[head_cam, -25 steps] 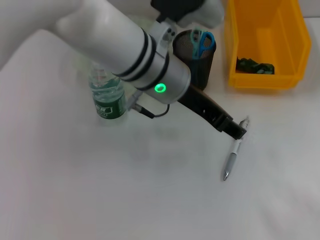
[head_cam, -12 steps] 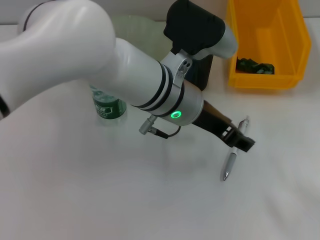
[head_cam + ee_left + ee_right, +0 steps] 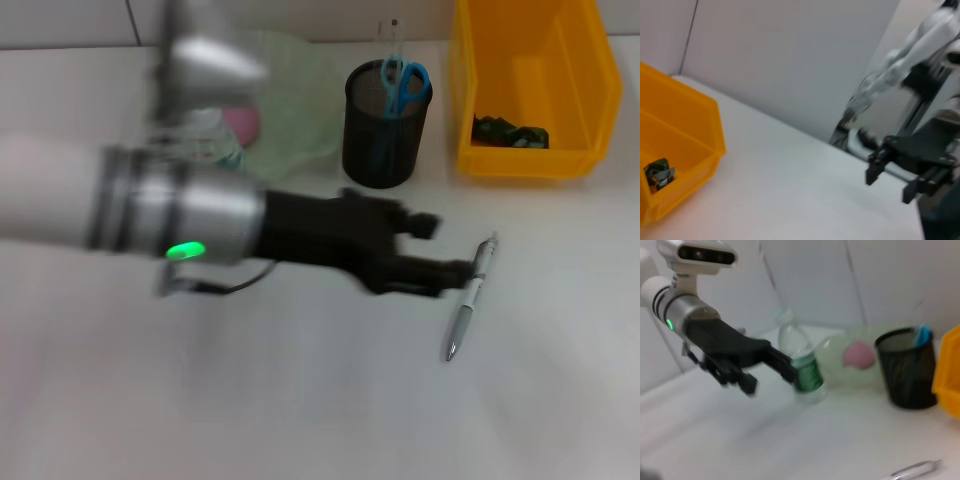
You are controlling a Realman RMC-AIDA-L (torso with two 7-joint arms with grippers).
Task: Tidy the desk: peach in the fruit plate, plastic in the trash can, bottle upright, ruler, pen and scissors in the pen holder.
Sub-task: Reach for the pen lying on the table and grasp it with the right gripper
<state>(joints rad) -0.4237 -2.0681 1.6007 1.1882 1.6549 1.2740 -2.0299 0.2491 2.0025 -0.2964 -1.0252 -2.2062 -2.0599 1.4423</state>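
My left arm has swung round hard in the last second: it was reaching diagonally down over the pen holder, and now it lies almost level across the desk (image 3: 560, 400), coming in from my left. That opens up the back of the scene: the yellow trash can (image 3: 528, 150) with the dark plastic (image 3: 510, 131) already in it, the green fruit plate (image 3: 290, 110) with the peach (image 3: 243, 122) on it, and the bottle (image 3: 801, 365) standing upright. The black mesh pen holder (image 3: 385, 125) shows the blue scissors (image 3: 403, 85) inside (a thin clear strip beside them may be the ruler, I can't be sure).

So only the pen (image 3: 469, 298) is left, I judge. It lies flat on the desk in front of the holder, well below the tips of the left gripper (image 3: 452, 250), whose fingers stand apart, nothing between them yet. The right gripper (image 3: 897, 177) hangs off to the side, fingers apart too.
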